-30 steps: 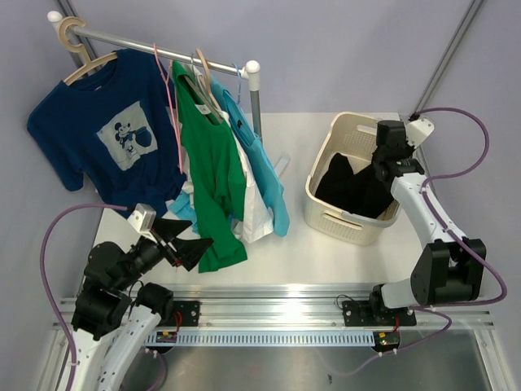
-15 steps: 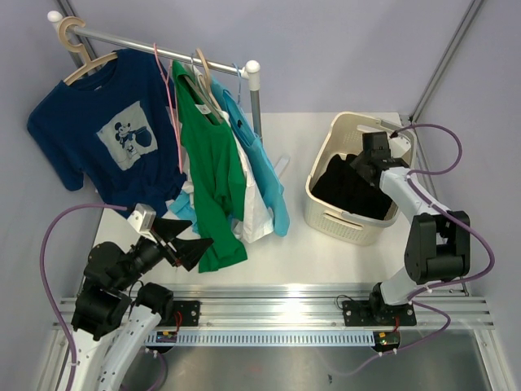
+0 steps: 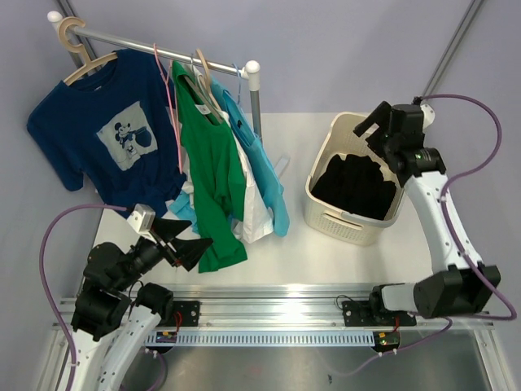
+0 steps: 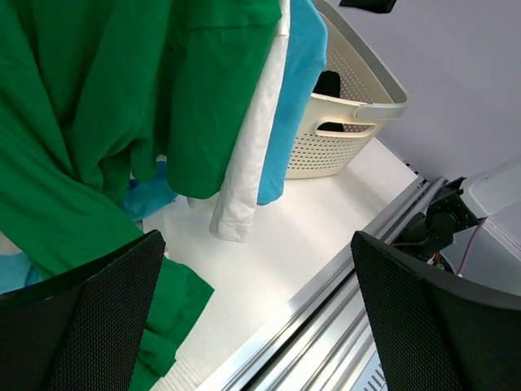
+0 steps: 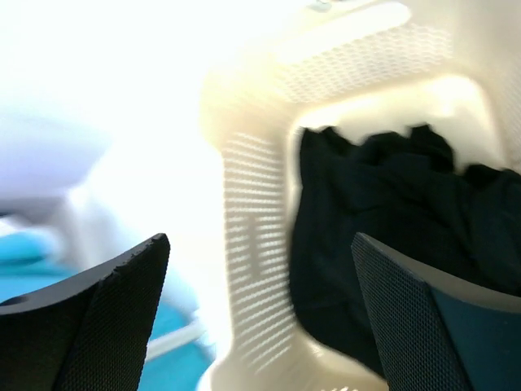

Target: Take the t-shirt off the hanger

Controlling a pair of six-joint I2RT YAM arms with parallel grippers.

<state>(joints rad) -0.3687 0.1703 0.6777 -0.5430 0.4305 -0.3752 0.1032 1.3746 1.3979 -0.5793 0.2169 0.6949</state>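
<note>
Several t-shirts hang on hangers from the rail [image 3: 163, 47]: a navy one [image 3: 106, 138] on a wooden hanger [image 3: 81, 63], a green one [image 3: 213, 171], a white one [image 3: 257, 218] and a light blue one [image 3: 267, 175]. A black t-shirt [image 3: 358, 183] lies loose in the cream basket [image 3: 330, 218]. My right gripper [image 3: 373, 134] hovers open above the basket's far side, holding nothing; its wrist view shows the black t-shirt [image 5: 391, 220] below. My left gripper [image 3: 195, 236] stands open by the green t-shirt's [image 4: 122, 122] hem, not touching it.
The rail's upright post [image 3: 256, 102] stands between the clothes and the basket. A pink hanger [image 3: 167, 90] hangs between the navy and green shirts. The metal rail [image 3: 277, 297] with the arm bases runs along the table's near edge.
My right gripper went from shut to open inside the basket, let go of the black t-shirt, then lifted up and back. The left arm has not moved.
</note>
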